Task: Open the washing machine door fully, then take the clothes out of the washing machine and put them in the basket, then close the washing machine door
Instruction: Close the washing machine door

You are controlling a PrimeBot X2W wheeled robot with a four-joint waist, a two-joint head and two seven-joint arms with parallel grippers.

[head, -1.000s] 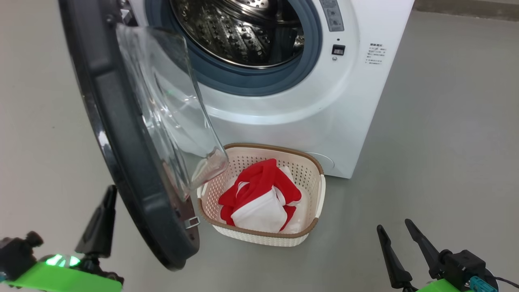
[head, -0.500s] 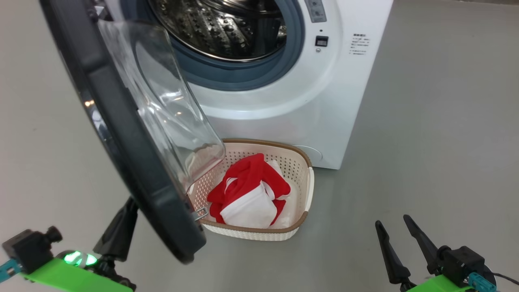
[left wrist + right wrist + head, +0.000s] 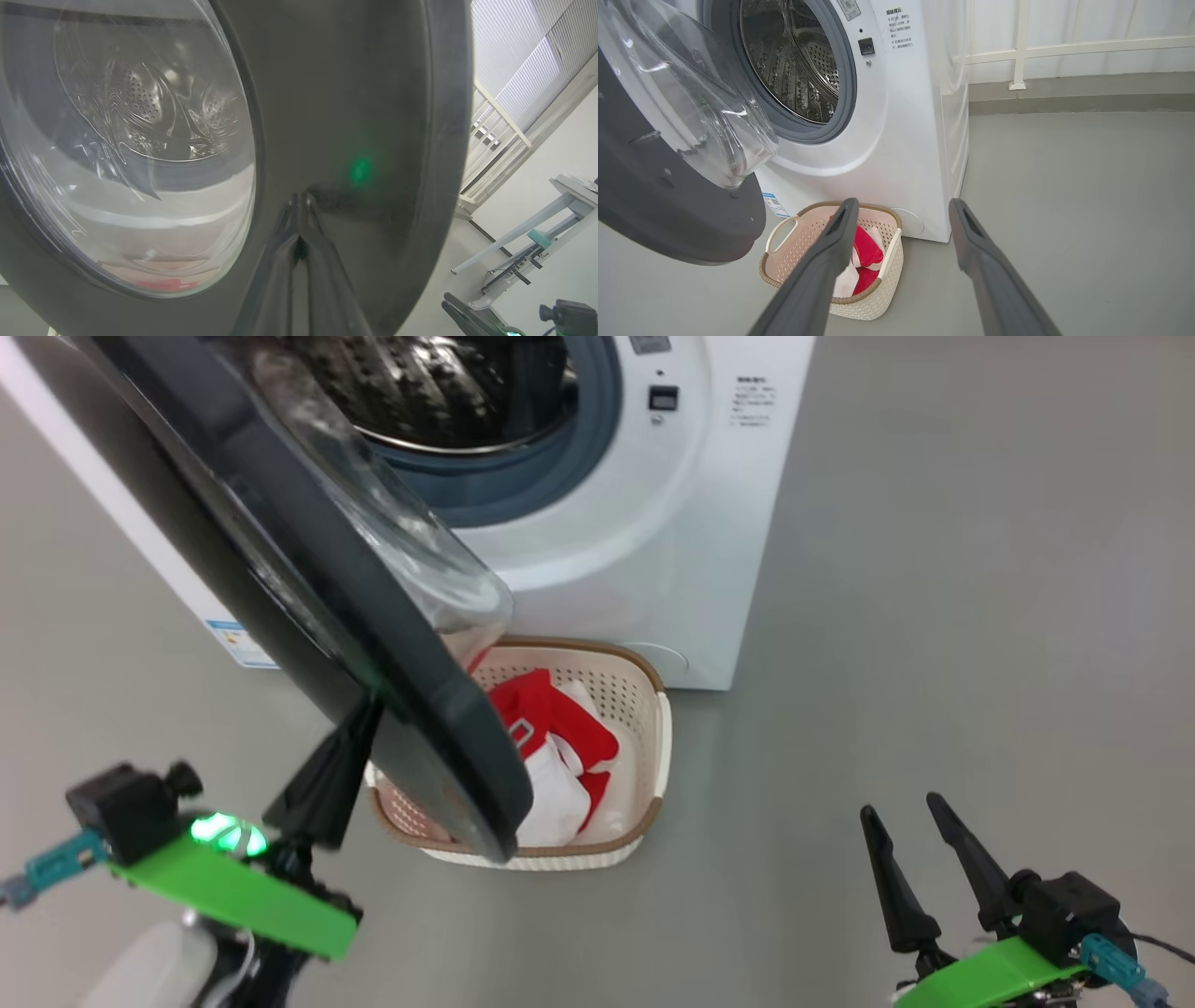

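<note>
The washing machine door (image 3: pixel 308 569) stands partly open, its black rim and glass bowl hanging over the basket (image 3: pixel 656 737). My left gripper (image 3: pixel 359 728) is shut with nothing in it, and its tips press on the door's outer black face (image 3: pixel 355 93). The white washing machine (image 3: pixel 653 551) shows a bare steel drum (image 3: pixel 794 60). Red and white clothes (image 3: pixel 551 728) lie in the cream basket on the floor in front of the machine. My right gripper (image 3: pixel 901 807) hangs open and holds nothing at the lower right, well apart from the basket (image 3: pixel 784 261).
Grey floor spreads to the right of the machine. A white railing (image 3: pixel 1017 46) runs along the wall behind it. A pale table (image 3: pixel 560 200) stands far off in the left wrist view. A blue label (image 3: pixel 238 639) sits low on the machine's front.
The head camera has shifted. The door has swung toward the machine and now covers more of the basket, with my left gripper following against its outer face. The right gripper has moved and turned a little.
</note>
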